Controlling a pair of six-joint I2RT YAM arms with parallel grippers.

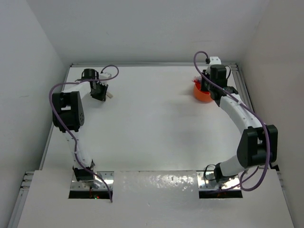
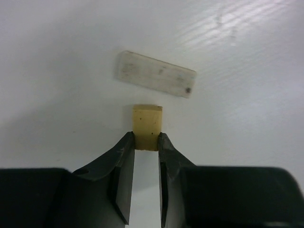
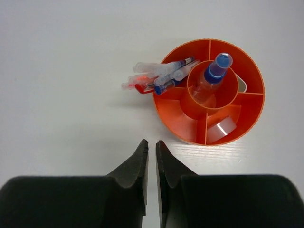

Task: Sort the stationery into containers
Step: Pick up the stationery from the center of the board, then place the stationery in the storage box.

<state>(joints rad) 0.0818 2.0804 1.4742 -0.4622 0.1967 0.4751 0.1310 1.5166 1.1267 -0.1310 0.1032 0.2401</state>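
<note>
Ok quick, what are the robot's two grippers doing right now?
Left gripper: closed on the small beige rectangular block.
Right gripper: closed, holding nothing.

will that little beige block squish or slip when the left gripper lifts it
Probably light and fairly stiff: the beige block shows square edges in the left gripper. It may pivot or slip, since only its near end is pinched. Flat-sided, so unlikely to roll.

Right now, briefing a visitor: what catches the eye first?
Far right: a round orange plastic tub, red and blue pens leaning from one compartment, a blue-capped bottle standing in its centre. Far left, the left gripper pinches a small beige block near a whitish strip.
</note>
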